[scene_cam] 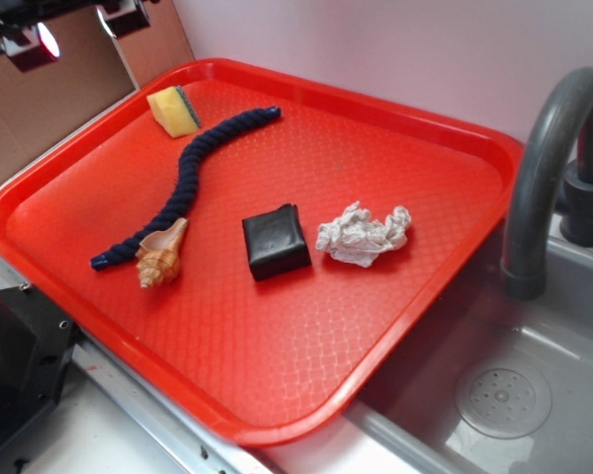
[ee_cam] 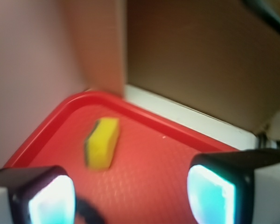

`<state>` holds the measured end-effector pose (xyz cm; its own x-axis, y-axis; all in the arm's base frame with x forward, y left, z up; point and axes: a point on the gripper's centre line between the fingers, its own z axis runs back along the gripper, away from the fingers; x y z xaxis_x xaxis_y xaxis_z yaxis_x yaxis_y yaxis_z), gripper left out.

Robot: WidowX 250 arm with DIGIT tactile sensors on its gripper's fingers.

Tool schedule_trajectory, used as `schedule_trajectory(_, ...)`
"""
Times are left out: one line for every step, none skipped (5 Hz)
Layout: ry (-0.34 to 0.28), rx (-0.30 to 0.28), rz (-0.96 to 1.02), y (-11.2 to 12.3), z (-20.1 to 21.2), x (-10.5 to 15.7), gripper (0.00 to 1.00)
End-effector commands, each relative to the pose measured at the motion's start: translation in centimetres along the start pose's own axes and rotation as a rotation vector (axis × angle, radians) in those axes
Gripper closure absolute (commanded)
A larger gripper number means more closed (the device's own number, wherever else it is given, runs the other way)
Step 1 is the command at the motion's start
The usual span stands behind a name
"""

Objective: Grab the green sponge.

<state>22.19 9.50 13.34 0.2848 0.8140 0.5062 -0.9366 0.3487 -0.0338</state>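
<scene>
Tray (scene_cam: 415,296): red plastic, textured floor, raised rim; it fills most of the exterior view and overhangs the sink at its 4 o'clock corner.
Sink (scene_cam: 534,346): grey basin at 4 o'clock of the tray, with a round drain and a dark curved faucet (scene_cam: 549,148) at 3 o'clock.
Rope (scene_cam: 193,178): dark blue, twisted, running in a loose curve from 12 o'clock near the sponge toward 8 o'clock, its lower end just beside the seashell.
Black square pad (scene_cam: 275,241): flat on the tray near its centre, just beside the crumpled cloth.
Crumpled cloth (scene_cam: 364,235): white, bunched, at 3 o'clock of the pad.
Seashell (scene_cam: 162,254): tan spiral, at 9 o'clock of the pad, touching the rope.
Green sponge (scene_cam: 174,110): yellow block with a thin dark green layer on one side, at the tray's 11 o'clock corner, near the rope's upper end; nothing holds it. In the wrist view it (ee_cam: 102,142) lies blurred on the red floor.
Gripper (ee_cam: 130,191): fingers (ee_cam: 46,196) spread well apart at the bottom of the wrist view, with the sponge at 12 o'clock of the gap, apart from both.
</scene>
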Motion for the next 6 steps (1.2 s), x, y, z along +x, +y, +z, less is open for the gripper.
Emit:
schedule_trajectory(-0.041, 0.089, 0.234, -0.8, -2.7, 3.1, 0.00)
schedule_trajectory(-0.010, 0.059, 0.243, -1.7, -5.0, 3.7, 0.00)
schedule_trajectory(0.006, 0.018, 0.261, -2.1, -6.6, 3.7, 0.00)
schedule_trajectory(0.035, -0.005, 0.252, -2.6, -8.4, 3.4, 0.00)
schedule_trajectory(0.122, -0.030, 0.246, -2.7, -9.7, 1.9, 0.00)
schedule_trajectory(0.157, -0.027, 0.214, -2.9, -10.0, 0.2, 0.00)
